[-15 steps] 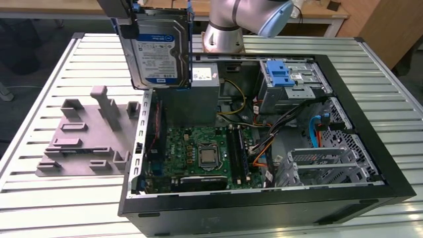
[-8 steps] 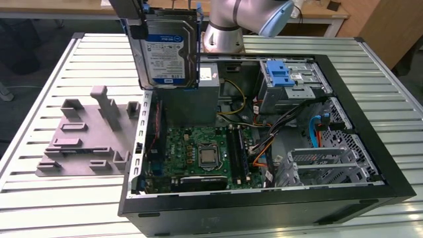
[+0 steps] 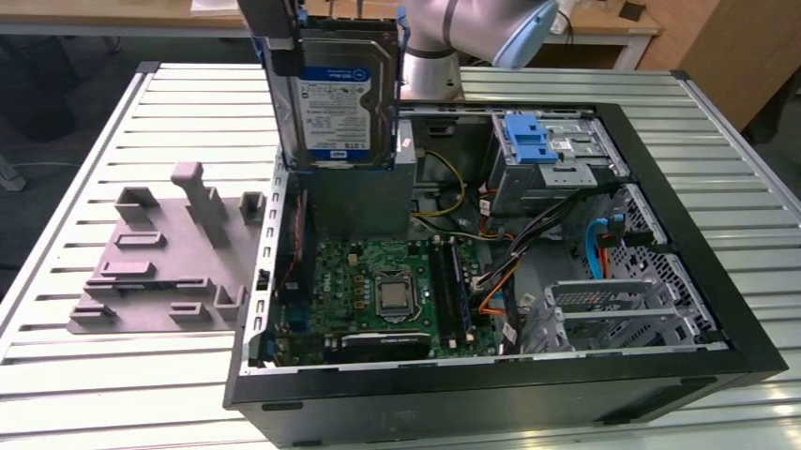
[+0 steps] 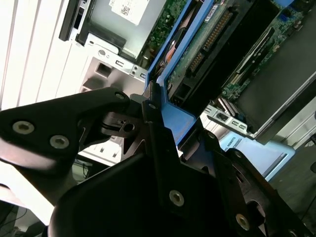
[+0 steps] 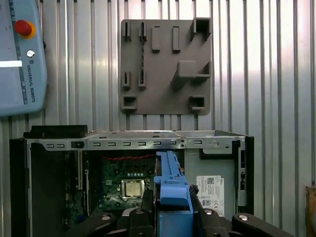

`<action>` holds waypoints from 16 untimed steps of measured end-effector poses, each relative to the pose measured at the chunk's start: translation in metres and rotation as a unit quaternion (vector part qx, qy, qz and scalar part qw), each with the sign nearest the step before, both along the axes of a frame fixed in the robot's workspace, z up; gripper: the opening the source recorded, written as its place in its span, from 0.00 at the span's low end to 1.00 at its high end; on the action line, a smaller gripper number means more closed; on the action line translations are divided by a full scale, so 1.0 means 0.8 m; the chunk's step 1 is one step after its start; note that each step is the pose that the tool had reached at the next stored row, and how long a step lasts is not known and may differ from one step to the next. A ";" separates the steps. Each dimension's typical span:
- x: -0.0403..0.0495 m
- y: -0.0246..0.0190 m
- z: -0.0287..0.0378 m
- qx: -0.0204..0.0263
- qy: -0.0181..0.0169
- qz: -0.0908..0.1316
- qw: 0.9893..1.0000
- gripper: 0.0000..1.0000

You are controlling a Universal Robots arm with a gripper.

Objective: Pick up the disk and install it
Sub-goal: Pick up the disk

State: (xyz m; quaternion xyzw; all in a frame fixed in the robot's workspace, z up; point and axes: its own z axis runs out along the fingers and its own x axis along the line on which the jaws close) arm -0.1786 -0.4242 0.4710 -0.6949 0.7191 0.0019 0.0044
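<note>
While the gripper [image 4: 182, 128] hangs over the open computer case [image 3: 701, 281], its fingers [image 4: 155, 138] are clamped on the disk [image 3: 336, 94], pressing from both sides on the blue plastic frame [image 5: 172, 190] at its edges. The disk hangs upright from the fingers, clear of the case floor, and its blue-and-white label faces the exterior view. Its green circuit board side [image 4: 207, 39] shows in the second wrist view. Beneath the fingers, past the disk's lower end, sit a grey metal box [image 3: 356, 202] and the motherboard [image 3: 375, 291] with its processor [image 3: 394, 298]. A drive cage with a blue latch [image 3: 532, 141] stands inside the case, apart from the fingers toward the exterior view's right. Outside the case, toward the exterior view's left of the fingers, a grey fixture plate [image 3: 150, 272] lies on the slatted table [image 3: 100, 375].
</note>
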 end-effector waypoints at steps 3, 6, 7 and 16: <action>0.006 -0.0008 0.0000 0.000 0.000 0.000 1.000 0.36; 0.011 -0.0012 0.0000 0.000 0.000 0.000 1.000 0.36; 0.013 -0.0013 0.0000 0.000 0.000 0.000 1.000 0.36; 0.030 -0.0026 -0.0001 0.000 0.000 0.000 1.000 0.36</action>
